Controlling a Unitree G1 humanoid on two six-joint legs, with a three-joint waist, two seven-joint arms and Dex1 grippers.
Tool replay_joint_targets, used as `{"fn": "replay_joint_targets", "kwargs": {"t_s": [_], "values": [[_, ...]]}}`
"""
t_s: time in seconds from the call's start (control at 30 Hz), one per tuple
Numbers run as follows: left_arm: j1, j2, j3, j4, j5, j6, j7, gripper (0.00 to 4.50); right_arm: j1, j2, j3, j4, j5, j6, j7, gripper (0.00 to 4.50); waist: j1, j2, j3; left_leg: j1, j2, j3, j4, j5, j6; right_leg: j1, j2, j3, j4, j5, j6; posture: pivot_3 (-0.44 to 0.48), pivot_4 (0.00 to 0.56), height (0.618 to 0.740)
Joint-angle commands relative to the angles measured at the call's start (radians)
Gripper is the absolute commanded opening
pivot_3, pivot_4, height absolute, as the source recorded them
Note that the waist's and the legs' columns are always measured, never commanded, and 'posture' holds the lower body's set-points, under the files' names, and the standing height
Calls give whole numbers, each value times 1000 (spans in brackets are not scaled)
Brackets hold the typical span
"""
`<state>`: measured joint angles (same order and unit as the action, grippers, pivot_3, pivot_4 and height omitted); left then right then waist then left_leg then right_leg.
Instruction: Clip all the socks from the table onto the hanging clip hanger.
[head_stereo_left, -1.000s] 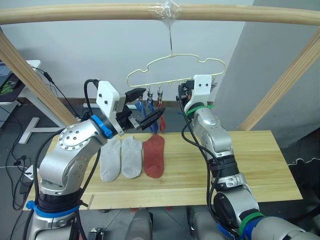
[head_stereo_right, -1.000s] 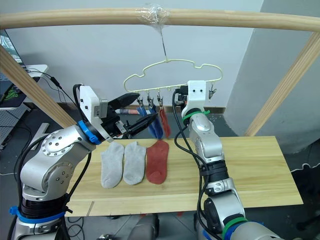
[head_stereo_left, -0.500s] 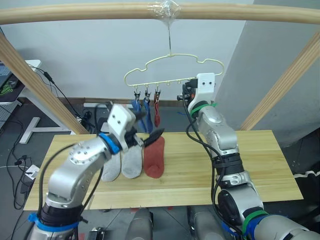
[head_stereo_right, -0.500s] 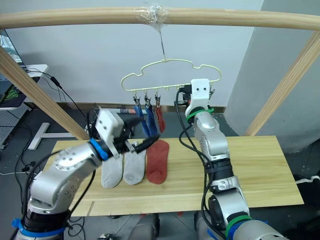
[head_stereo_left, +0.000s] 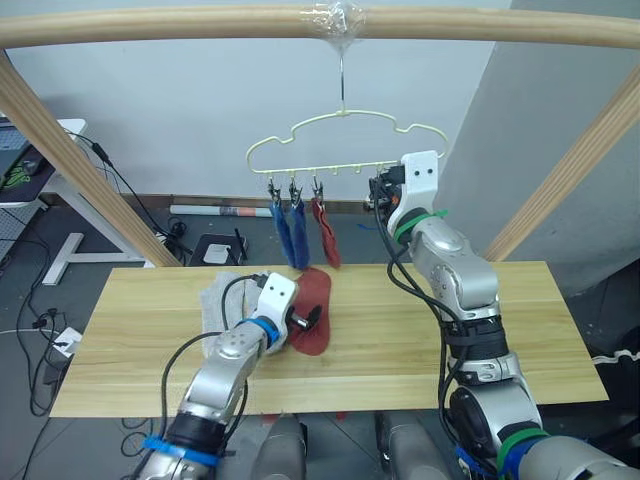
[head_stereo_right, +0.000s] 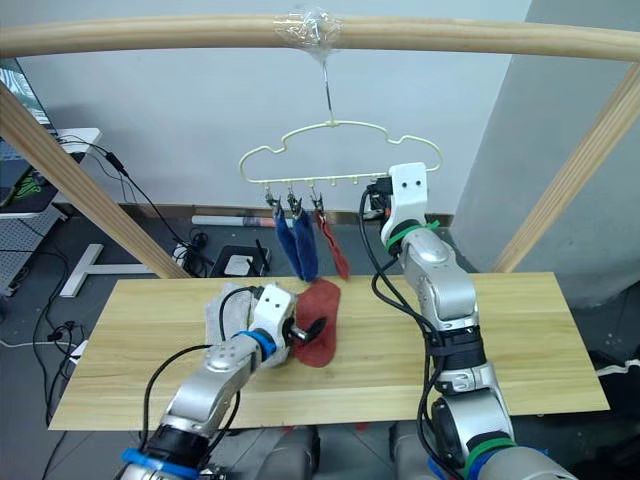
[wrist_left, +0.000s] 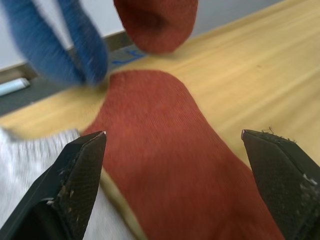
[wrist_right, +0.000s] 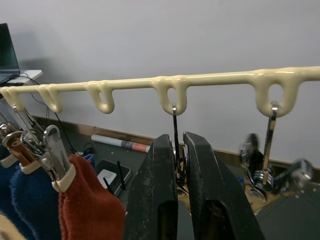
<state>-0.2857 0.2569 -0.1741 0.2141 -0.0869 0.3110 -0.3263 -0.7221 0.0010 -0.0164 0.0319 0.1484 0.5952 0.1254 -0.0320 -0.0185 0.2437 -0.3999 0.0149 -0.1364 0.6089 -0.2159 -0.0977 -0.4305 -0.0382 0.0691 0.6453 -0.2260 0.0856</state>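
Right now my left gripper hangs spread wide just above the red sock, which runs lengthwise away from it; my right gripper pinches a clip on the hanger.

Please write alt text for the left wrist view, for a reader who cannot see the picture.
The left hand, fingers wide open, is low over a red sock lying flat on the table. A grey sock lies beside it, and two blue socks and another red sock hang behind.
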Motion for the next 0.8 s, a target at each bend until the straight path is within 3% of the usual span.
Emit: {"fn": "replay_joint_targets", "kwargs": {"t_s": [0.03, 0.37, 0.47, 0.8], "values": [[-51, -43, -4, 128, 29, -72, 3, 4500, 5, 0, -5, -45, 10, 11, -10, 11, -1, 0, 0, 0, 0, 0, 0, 0, 0, 0, 0, 0, 0, 0, 1, 36, 241, 740], [-146, -94, 22, 367, 55, -26, -6, 4500, 16, -6, -18, -80, 6, 26, -35, 11, -8, 0, 0, 0, 0, 0, 0, 0, 0, 0, 0, 0, 0, 1, 2, 7, 234, 740], [-141, -90, 15, 356, 71, -33, -18, 3922, 18, -11, -18, -82, 5, 26, -35, 0, -13, 0, 0, 2, 0, 0, 0, 0, 0, 2, 0, 0, 0, 1, 2, 7, 234, 740], [-69, -86, 0, 280, 101, -55, -50, 1346, 15, -40, -29, -66, 9, 15, -33, 0, -13, 0, 0, 2, 0, 0, -1, 0, 0, 2, 0, 0, 0, 1, 1, 12, 245, 740]]}}
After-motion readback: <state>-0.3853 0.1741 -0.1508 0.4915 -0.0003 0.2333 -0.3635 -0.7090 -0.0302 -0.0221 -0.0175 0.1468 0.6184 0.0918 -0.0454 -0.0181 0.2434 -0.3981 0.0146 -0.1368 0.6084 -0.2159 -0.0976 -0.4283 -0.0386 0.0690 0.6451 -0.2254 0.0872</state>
